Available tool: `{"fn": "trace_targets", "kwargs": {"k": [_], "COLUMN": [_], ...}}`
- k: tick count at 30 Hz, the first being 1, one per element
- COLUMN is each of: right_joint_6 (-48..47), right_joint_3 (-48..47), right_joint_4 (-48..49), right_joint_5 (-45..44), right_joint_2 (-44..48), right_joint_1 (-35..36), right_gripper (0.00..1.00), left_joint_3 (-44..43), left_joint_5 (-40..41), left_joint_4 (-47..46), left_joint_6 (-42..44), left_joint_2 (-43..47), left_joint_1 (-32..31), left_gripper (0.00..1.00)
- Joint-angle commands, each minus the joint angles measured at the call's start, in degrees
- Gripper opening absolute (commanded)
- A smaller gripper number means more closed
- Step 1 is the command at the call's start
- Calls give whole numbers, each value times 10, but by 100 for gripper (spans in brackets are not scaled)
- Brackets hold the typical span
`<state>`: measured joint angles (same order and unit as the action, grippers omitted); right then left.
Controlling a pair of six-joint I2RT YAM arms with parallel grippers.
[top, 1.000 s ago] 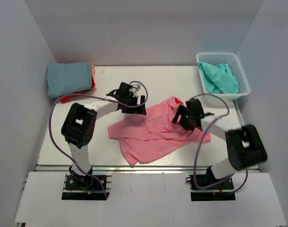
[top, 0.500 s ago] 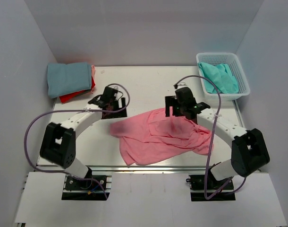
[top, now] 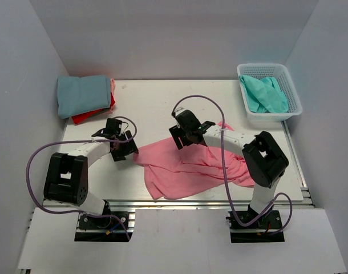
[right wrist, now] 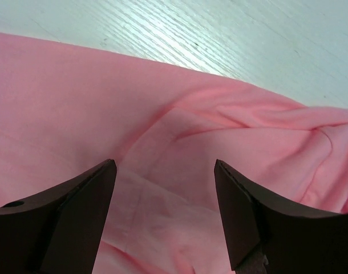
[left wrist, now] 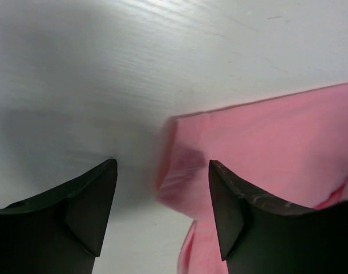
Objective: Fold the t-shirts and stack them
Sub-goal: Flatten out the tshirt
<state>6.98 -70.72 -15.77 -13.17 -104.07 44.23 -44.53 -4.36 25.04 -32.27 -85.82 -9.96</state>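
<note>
While both jaws stand apart, the pink t-shirt (top: 185, 168) lies crumpled.

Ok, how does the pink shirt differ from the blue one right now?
The pink shirt lies unfolded and rumpled near the middle of the table; the blue shirt is folded neatly at its far left corner. The pink shirt rests on bare table; the blue shirt tops a red shirt. Both are plain.
</note>
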Motion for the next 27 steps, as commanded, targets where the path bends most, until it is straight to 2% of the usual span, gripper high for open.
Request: {"fn": "trace_targets", "kwargs": {"k": [1, 2, 6, 14, 15, 16, 18, 19, 20, 24, 27], "right_joint_6": [-21, -22, -29, -26, -24, -22, -18, -14, -9, 9, 19], "right_joint_3": [-37, -40, -46, -52, -52, -50, -46, -46, -45, -43, -43], "right_joint_4": [-3, -3, -2, -21, -22, -26, -26, -28, -29, -34, -37], "right_joint_5": [-24, -23, -11, -39, -42, -49, -71, -79, -88, -136, -143], "right_joint_2": [-16, -20, -38, -67, -68, -69, -72, -71, -71, -62, -47], "right_joint_1": [15, 16, 28, 43, 44, 44, 46, 45, 46, 44, 44], "right_gripper": [75, 75, 74, 67, 67, 66, 60, 52, 47, 32, 29], "left_joint_3": [10, 16, 35, 59, 59, 59, 59, 59, 59, 59, 59], "left_joint_5": [-84, -90, -103, -103, -109, -116, -116, -116, -116, -122, -123], "left_joint_4": [-53, -53, -67, -71, -76, -83, -89, -95, -95, -108, -115], "left_joint_6": [6, 6, 12, 37, 43, 43, 43, 48, 48, 54, 54], "left_joint_2": [-15, -15, 3, 65, 65, 65, 58, 51, 50, 43, 61], "left_joint_1": [7, 7, 7, 2, 2, 2, -3, -3, -3, -3, -3], "left_gripper": [74, 67, 51, 40, 35, 24, 13, 4, 0, 0, 0]}}
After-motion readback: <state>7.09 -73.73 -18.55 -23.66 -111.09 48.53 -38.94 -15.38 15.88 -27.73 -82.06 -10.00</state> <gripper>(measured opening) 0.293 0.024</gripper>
